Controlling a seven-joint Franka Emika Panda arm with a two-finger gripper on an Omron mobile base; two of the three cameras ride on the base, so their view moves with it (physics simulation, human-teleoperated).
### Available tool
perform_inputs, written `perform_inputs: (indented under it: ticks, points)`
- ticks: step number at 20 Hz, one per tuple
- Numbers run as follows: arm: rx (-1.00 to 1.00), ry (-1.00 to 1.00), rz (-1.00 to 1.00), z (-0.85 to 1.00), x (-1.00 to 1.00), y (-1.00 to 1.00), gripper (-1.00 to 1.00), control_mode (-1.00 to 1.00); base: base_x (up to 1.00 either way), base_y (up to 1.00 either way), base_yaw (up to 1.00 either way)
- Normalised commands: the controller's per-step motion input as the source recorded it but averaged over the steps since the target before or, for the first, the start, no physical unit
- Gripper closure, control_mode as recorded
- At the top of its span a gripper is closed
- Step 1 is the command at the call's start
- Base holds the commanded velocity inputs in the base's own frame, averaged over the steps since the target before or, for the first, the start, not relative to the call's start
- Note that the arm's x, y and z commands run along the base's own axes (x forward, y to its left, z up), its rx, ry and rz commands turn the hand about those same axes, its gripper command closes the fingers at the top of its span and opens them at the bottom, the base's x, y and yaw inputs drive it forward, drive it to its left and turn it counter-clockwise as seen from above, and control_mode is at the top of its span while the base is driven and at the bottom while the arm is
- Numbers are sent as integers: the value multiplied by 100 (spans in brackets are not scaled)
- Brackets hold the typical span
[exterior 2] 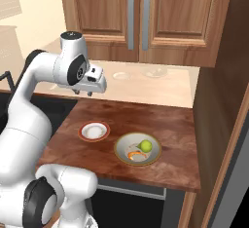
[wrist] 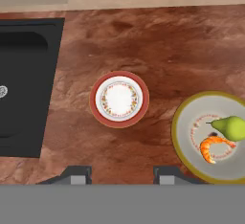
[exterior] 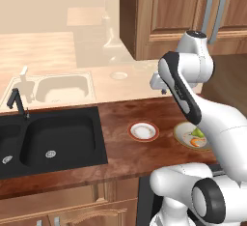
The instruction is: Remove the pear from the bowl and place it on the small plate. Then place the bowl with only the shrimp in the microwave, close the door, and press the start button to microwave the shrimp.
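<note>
Counter (wrist: 158, 41): dark reddish wood-grain slab, black sink (wrist: 24, 79) at one end. Hard and flat, so anything round set on it can roll.

Bowl (exterior 2: 137, 148): wide, shallow, cream with tan-gold rim, sits on the counter just beside the small plate, not touching it. Looks rigid, ceramic-like, probably the heaviest item here and breakable. For the later microwave step I'd pinch the rim wall, one finger in, one out, on the side away from the food, and keep it level.

Small plate (wrist: 119, 99): white, reddish rim, nothing on it. Low lip, so the pear should go down at centre.

Pear (wrist: 231, 127): yellow-green, lies in the bowl with stem toward the middle, touching or nearly touching the shrimp (wrist: 214, 149). Judged light, firm, smooth-skinned and tapered, so it could squirt out of a pinch. Best grip is across the fat belly, fingers straddling the short axis, coming from the side opposite the shrimp so the shrimp isn't dragged.

Pincer (wrist: 119, 176): hangs well above the counter, roughly over the plate, holding nothing. Tips stand apart with a clear gap between them, partly spread. Pear is off to one side of it.
</note>
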Motion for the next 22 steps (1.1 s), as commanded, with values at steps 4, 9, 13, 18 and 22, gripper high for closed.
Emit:
perform_inputs:
  ticks: [4, 9, 13, 18, 22]
  points:
    - [0, 0, 0, -5, -4, -1, -100, -100, 0, 0, 0]
    - [0, 0, 0, -17, -14, -81, -100, -100, 0, 0, 0]
    - [7, 2, 0, -31, -8, -100, -100, -100, 0, 0, 0]
    - [4, 8, 0, -49, 2, -100, -100, -100, 0, 0, 0]
    - [0, 13, 0, -60, 15, -81, -100, -100, 0, 0, 0]
